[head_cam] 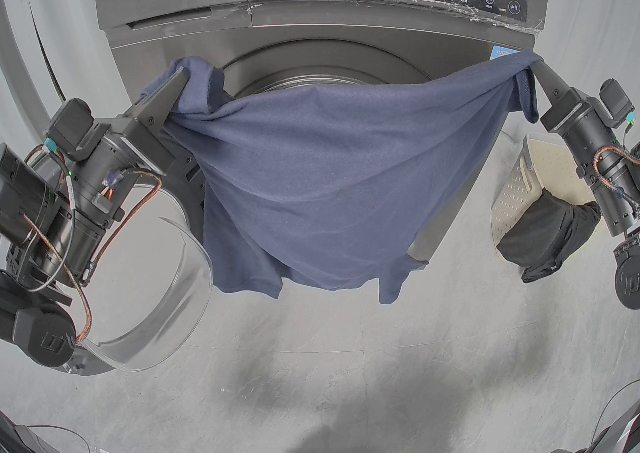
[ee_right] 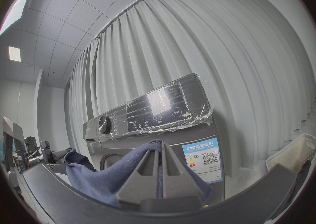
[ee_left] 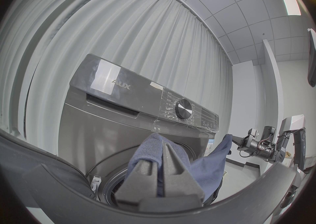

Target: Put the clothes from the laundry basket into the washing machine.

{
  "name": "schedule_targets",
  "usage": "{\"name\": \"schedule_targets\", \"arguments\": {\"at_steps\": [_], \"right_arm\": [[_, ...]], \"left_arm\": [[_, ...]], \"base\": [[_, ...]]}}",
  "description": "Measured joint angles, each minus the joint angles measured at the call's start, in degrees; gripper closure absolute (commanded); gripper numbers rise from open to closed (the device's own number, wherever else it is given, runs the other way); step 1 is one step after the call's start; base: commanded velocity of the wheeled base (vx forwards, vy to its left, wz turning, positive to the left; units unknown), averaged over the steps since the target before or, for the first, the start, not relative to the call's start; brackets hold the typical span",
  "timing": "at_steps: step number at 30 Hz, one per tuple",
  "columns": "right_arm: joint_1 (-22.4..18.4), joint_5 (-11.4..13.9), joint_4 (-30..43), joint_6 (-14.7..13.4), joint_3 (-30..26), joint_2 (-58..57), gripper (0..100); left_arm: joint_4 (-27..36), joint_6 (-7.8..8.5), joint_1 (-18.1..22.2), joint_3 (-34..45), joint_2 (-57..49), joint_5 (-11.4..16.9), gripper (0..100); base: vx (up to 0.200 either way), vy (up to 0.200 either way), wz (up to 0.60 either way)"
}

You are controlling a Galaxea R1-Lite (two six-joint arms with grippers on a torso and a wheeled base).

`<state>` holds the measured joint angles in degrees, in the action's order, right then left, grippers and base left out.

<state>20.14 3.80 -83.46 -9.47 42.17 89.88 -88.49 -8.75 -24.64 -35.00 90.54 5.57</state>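
While the left gripper (head_cam: 181, 78) and right gripper (head_cam: 535, 66) pinched shut on its upper corners, the navy-blue fabric shirt (head_cam: 320, 188) sagged mid-frame, seemingly light, limp, best held there.

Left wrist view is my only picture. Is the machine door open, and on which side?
Observer: Yes; the glass door hangs open on the robot's left, below the left gripper.
Operator: How does the shirt hang?
Observer: The blue shirt drapes across the drum opening; its lower edge hangs well below it.
Operator: Is anything in the basket?
Observer: A dark garment hangs over the laundry basket edge, on the robot's right.
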Motion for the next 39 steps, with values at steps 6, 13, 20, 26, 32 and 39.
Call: {"name": "schedule_targets", "arguments": {"at_steps": [6,13,20,26,32,39], "right_arm": [[-0.02,0.02,0.09,0.0,-1.18,0.15,100],[0.0,0.05,0.2,0.04,-3.0,0.72,100],[0.04,0.11,0.44,0.06,-4.8,1.22,100],[0.0,0.07,0.46,0.12,-5.4,1.41,100],[-0.22,0.05,0.41,0.15,-5.46,1.49,100],[-0.09,0.11,0.5,0.15,-5.77,1.52,100]], "left_arm": [[0.0,0.24,-0.41,0.38,0.61,0.01,100],[-0.05,0.17,-0.46,0.83,1.57,0.04,100],[-0.07,0.17,-0.38,1.02,1.77,0.06,100],[-0.07,0.16,-0.27,1.13,1.83,0.06,100],[-0.05,0.16,-0.2,1.43,1.93,0.23,100],[-0.02,0.16,-0.2,1.49,1.94,0.33,100]], "base": [[0.0,0.0,0.0],[0.0,0.0,0.0],[0.0,0.0,0.0],[0.0,0.0,0.0],[0.0,0.0,0.0],[0.0,0.0,0.0]]}}
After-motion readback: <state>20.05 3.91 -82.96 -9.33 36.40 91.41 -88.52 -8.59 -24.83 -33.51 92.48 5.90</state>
